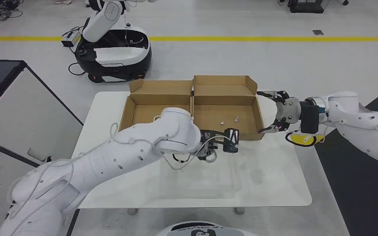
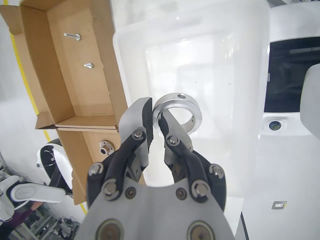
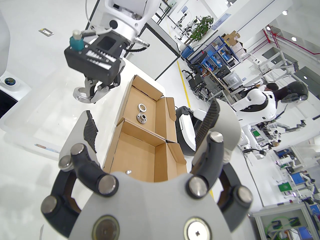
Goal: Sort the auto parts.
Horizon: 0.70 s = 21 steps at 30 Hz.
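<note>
Left jaws [image 2: 155,116] are closed on the wall of the metal ring [image 2: 196,116], with one finger through the bore and the other on the outside. The bore axis therefore runs roughly along the fingers. The ring hangs above the clear tray [image 2: 117,51] on the desk [image 1: 266,189], just in front of the cardboard box [image 1: 224,99].

Right jaws [image 3: 150,111] are spread wide and hold nothing. They hover at the box's right end.

One compartment holds two bolts [image 2: 72,36]. The other holds a flanged bush [image 3: 141,117] and a second ring [image 3: 142,106]. I judge this one to be the target. It is the left compartment, which lies beyond and to the left of the left jaws. The left arm is the nearer one and already carries the part.
</note>
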Tool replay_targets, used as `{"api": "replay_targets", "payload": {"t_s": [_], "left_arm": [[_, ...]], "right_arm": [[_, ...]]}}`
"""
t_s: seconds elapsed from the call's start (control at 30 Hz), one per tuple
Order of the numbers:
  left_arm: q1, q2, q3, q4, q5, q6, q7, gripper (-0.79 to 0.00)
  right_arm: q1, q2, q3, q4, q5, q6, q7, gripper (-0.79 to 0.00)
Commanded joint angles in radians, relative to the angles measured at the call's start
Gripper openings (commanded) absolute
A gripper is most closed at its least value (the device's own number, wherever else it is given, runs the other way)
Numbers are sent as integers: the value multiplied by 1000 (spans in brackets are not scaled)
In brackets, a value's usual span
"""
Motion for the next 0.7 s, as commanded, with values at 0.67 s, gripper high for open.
{"api": "replay_targets", "payload": {"t_s": [0.67], "left_arm": [[81,85,-275,47,33,-140,230,-785]], "right_arm": [[0,0,0,0,0,0,0,0]]}}
